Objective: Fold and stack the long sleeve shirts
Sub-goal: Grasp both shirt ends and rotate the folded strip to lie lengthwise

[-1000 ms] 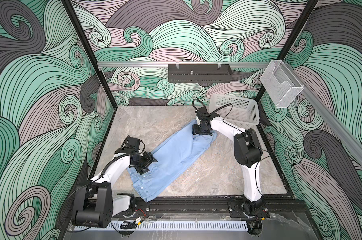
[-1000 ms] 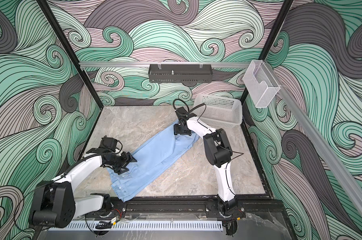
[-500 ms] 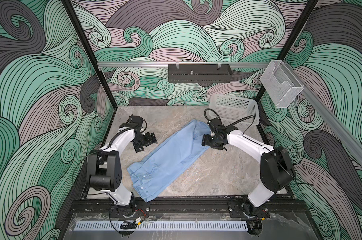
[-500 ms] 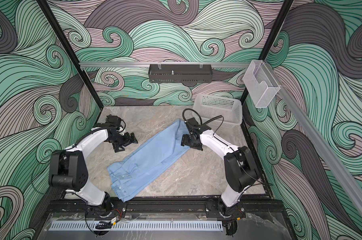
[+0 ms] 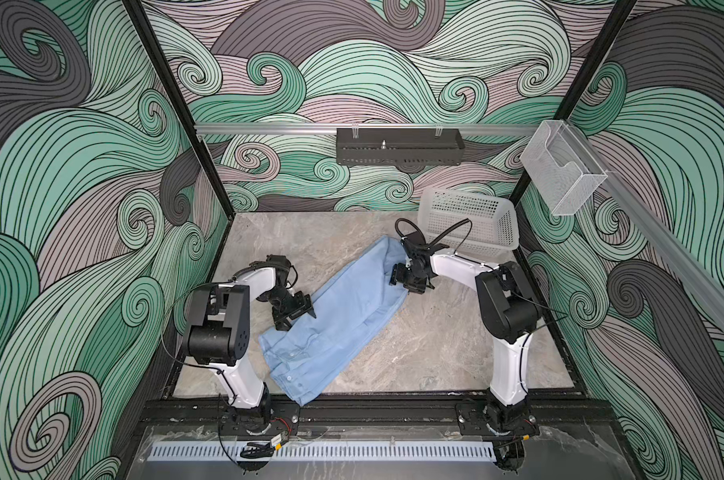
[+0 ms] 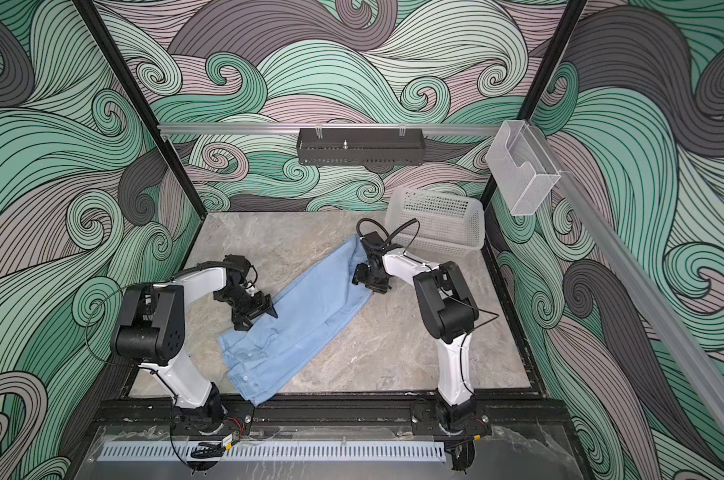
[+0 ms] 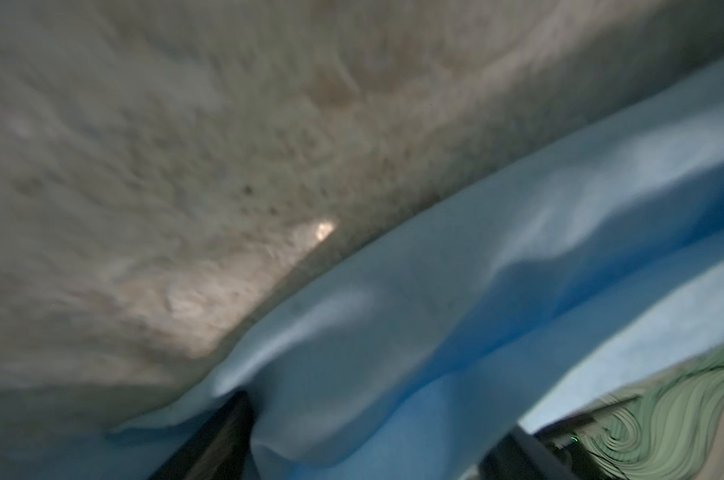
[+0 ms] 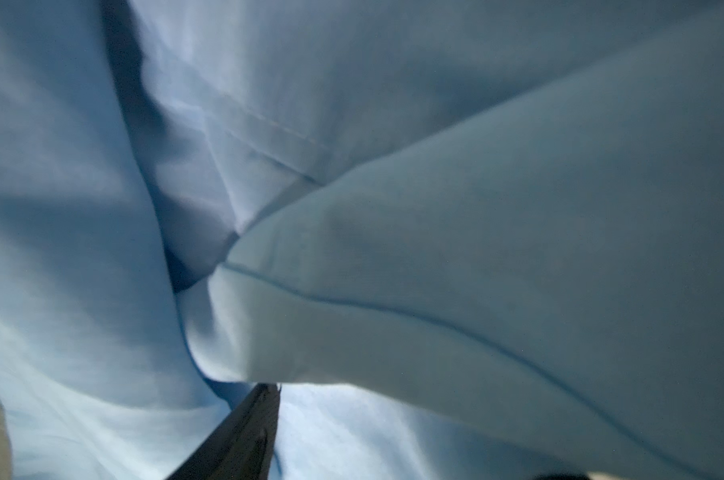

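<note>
One light blue long sleeve shirt [image 5: 343,316] [image 6: 306,316] lies in a long slanted band on the marble table, buttons showing at its near end. My left gripper [image 5: 298,316] [image 6: 260,311] sits low at the band's left edge. Its fingers [image 7: 219,440] stand wide apart, open, with a ridge of shirt [image 7: 435,311] bulging between them. My right gripper [image 5: 404,280] [image 6: 366,278] rests on the shirt's far right end. In the right wrist view one finger [image 8: 244,436] shows under a fold of shirt [image 8: 476,270], and the second is almost hidden; the jaws are open.
A white perforated basket [image 5: 468,220] [image 6: 435,224] lies tipped at the back right, just behind my right arm. A black tray [image 5: 397,147] and a clear holder [image 5: 560,174] hang on the walls. Bare marble table [image 5: 435,345] shows to the right of the shirt.
My left gripper moved off the shirt, then came back to the shirt's left edge. My right gripper stayed near the shirt's far end.
</note>
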